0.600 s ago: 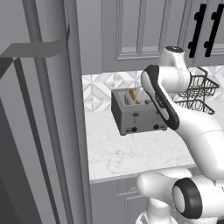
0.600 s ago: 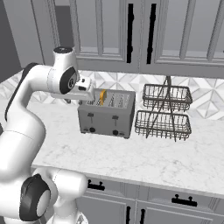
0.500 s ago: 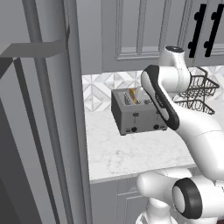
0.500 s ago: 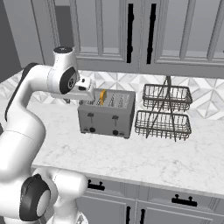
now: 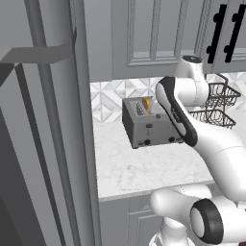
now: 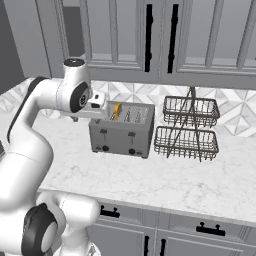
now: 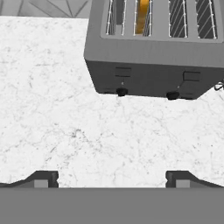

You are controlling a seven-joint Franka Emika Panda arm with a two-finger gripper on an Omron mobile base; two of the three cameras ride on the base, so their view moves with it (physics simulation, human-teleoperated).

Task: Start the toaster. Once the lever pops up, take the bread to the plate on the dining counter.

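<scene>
We see the boxy grey brushed-metal toaster with four top slots standing on the white marble tabletop, near the patterned backsplash tiles. The golden-crusted bread slice sits upright in the second slot from the left end, top edge poking out. Two small dark lever tabs on the front face, two round black knobs low below them. Our tool hangs above the bare marble in front of the toaster, fingertips spread wide, nothing between them, touching nothing. A two-tier dark wire basket rack stands just beside the toaster's right end. Grey panelled cabinets above.
</scene>
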